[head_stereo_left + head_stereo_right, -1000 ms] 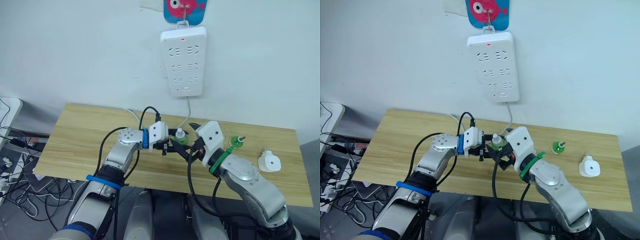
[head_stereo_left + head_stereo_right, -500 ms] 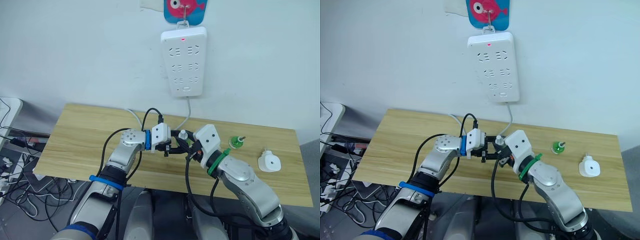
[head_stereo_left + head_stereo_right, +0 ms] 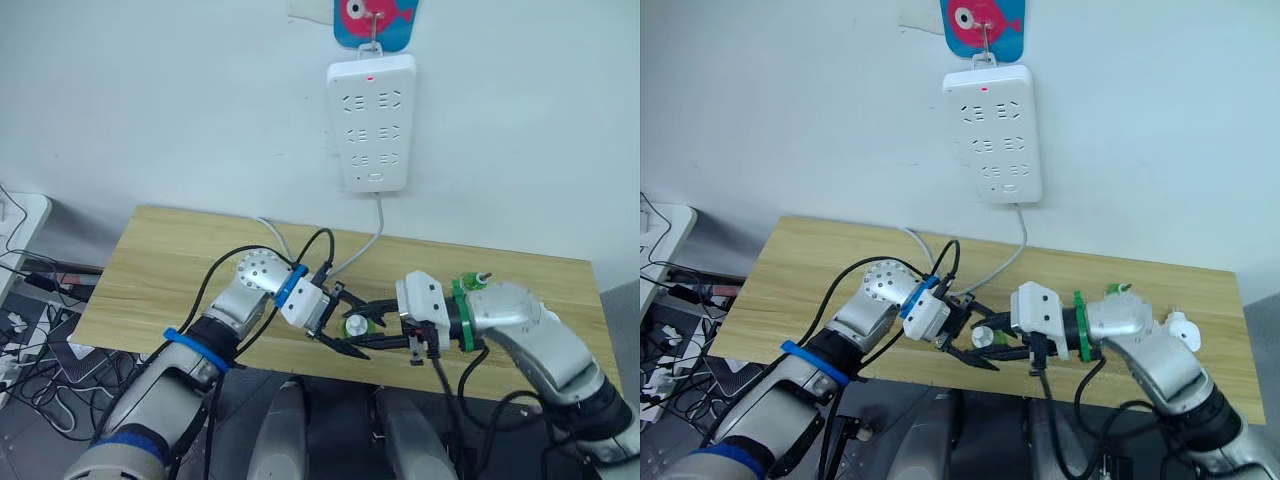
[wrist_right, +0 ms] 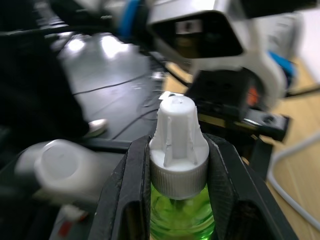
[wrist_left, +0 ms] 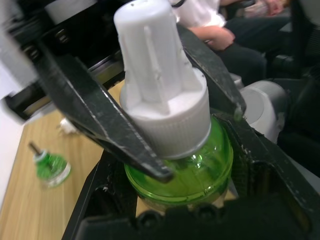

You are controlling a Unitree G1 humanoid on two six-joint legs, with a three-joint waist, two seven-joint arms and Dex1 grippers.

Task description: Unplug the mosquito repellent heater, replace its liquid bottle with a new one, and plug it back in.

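Both sets of jaws are closed on the new one (image 5: 175, 150), the capped green bottle: the left gripper (image 3: 340, 335) clamps its green body from below while the right gripper (image 3: 385, 325) pinches around the white cap, the two meeting over the front part of the table (image 3: 150, 270). This looks like the uncapping step. Its liquid bottle (image 3: 470, 284), bare wick up, stands on the wood just behind the right wrist, and the mosquito repellent heater (image 3: 1181, 331) lies beyond it near the table's right end, well apart from the power strip (image 3: 372, 122) on the wall. The risk is in the twist: if the left jaws grip the smooth round body too lightly it may spin with the cap, or slip out and drop onto the wood, since the pair hangs over the tabletop; a crooked pull could also bend the wick. The wrist views give what the head views cannot, namely exactly where each finger bears on cap and body; the head views alone place the heater and the wall strip
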